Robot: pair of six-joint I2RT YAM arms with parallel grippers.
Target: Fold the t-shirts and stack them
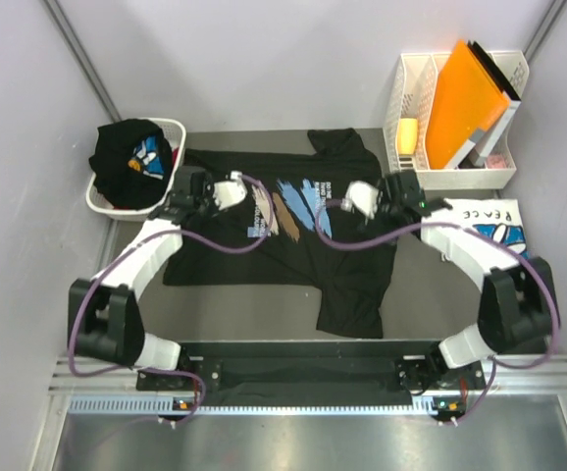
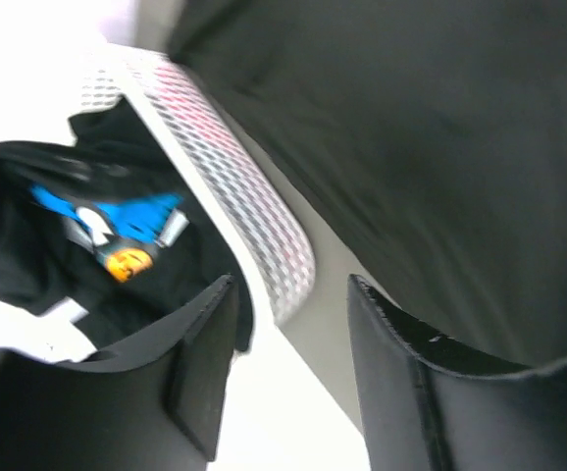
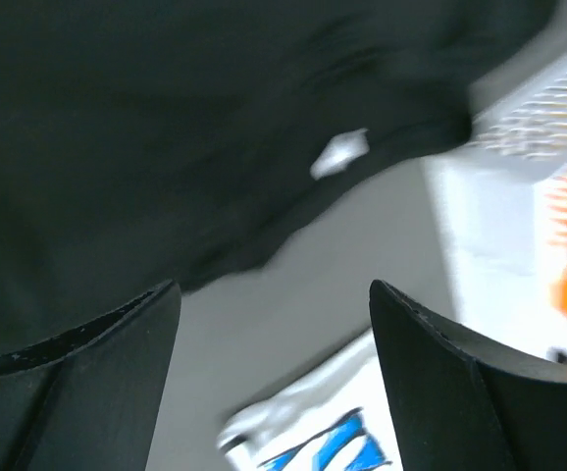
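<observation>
A black t-shirt [image 1: 283, 235] with a blue, white and tan brush-stroke print lies spread flat in the middle of the table. My left gripper [image 1: 183, 186] hovers at its upper left edge, beside the basket. In the left wrist view that gripper [image 2: 293, 294] is open with nothing between its fingers. My right gripper [image 1: 404, 186] is over the shirt's collar edge. The right wrist view shows it [image 3: 274, 294] open and empty above bare table. A folded white t-shirt [image 1: 489, 224] with blue print lies at the right, also seen under the right gripper [image 3: 333, 446]. Another black t-shirt [image 1: 131, 157] sits bunched in the basket.
The white laundry basket [image 1: 97, 201] stands at the back left, and its mesh rim [image 2: 234, 186] lies just ahead of the left fingers. A white desk organizer [image 1: 416, 78] holding an orange folder [image 1: 460, 98] stands at the back right. Grey walls close in on both sides.
</observation>
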